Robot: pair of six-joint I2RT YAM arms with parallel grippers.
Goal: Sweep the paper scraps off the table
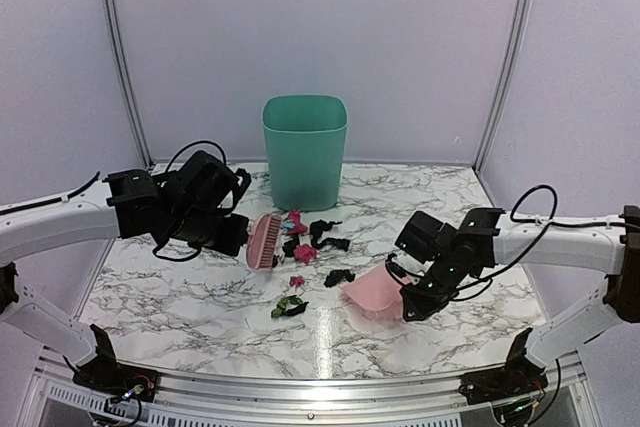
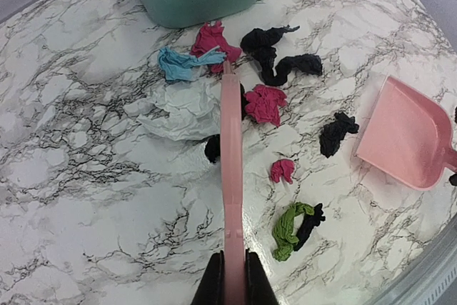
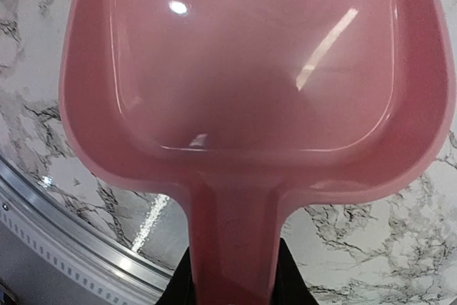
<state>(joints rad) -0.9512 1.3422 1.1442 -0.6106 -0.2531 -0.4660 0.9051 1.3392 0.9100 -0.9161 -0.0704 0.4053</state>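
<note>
Paper scraps (image 2: 265, 103) lie strewn across the middle of the tabletop (image 2: 86, 198), between the green bin (image 1: 304, 147) and the pink dustpan (image 2: 407, 133) — crumpled, featherlight and soft, likely to skid on the glossy marble. They look better pushed than pinched. The left claw (image 2: 234, 285) is clamped tight on the stiff plastic brush (image 2: 230, 162) — the right claw (image 3: 234, 276) is closed around the smooth dustpan handle.

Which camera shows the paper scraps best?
The left wrist view: the paper scraps lie large and separate around the brush. The top view shows them small; the right wrist view is filled by the dustpan.
</note>
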